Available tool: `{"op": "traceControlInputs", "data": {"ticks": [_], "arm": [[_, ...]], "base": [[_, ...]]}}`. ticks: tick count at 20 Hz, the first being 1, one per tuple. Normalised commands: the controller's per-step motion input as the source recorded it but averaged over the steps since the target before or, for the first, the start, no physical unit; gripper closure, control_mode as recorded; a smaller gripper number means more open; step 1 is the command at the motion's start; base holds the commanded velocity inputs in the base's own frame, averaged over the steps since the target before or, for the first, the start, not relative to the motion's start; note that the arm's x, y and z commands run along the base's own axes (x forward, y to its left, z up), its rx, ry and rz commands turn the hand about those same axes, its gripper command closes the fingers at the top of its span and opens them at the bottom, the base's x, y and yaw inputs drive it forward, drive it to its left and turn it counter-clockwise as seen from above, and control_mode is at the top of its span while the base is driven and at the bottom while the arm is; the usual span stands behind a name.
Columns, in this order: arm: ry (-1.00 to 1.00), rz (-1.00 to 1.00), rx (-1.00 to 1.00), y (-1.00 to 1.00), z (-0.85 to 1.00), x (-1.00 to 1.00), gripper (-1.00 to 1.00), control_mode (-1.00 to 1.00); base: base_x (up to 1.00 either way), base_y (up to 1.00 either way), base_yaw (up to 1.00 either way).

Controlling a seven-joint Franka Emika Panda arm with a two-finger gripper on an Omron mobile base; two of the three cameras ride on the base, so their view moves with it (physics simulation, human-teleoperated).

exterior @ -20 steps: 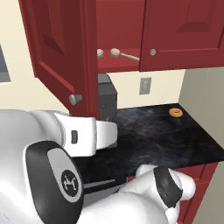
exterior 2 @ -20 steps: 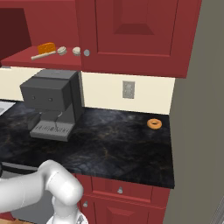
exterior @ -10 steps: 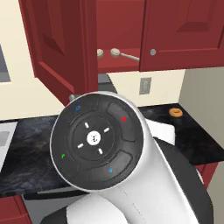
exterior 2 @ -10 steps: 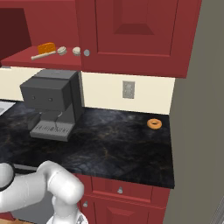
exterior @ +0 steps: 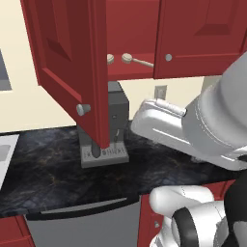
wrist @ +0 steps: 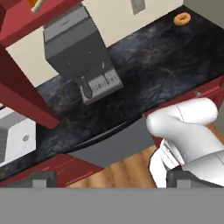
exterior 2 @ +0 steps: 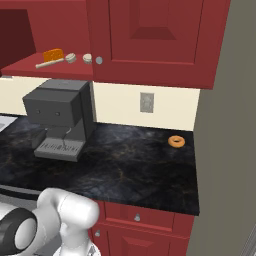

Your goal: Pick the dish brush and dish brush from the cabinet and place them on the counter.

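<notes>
End effector (wrist: pixel 109 177) fingertips stand at the bottom of the hand view, far apart and with nothing between them; the jaws are wide and hold nothing. Beyond them that view looks down on the black worktop (wrist: pixel 144 61), where a grey coffee machine (wrist: pixel 78 48) stands against the cream wall and an orange doughnut (wrist: pixel 181 18) lies well apart from it, near the far corner.

The cabinet (exterior: pixel 130 38) hangs above the worktop with its left door (exterior: pixel 67 62) swung open. On its red inner shelf (exterior 2: pixel 30 66) lie the two dish brushes: one dish brush (exterior 2: pixel 56 61) has its round head to the right and its thin handle running left, just in front of a small orange block (exterior 2: pixel 52 54); the other dish brush (exterior 2: pixel 88 58) shows its pale head just beside the first, at the edge of the closed right door (exterior 2: pixel 155 37). In the left base view the arm's white link crosses in front of the worktop, below the shelf.
</notes>
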Motion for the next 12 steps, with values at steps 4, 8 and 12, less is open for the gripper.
{"op": "traceControlInputs", "data": {"ticks": [4, 8, 12], "arm": [[0.24, 0.14, 0.38, -0.30, 0.00, 0.00, -1.00, -1.00], [0.19, 0.12, 0.41, -0.36, 0.01, 0.00, -1.00, -1.00], [0.12, 0.06, 0.39, -0.52, 0.11, 0.19, -1.00, -1.00]], "base": [[0.00, 0.00, 0.00], [0.00, 0.00, 0.00], [0.00, 0.00, 0.00]]}}
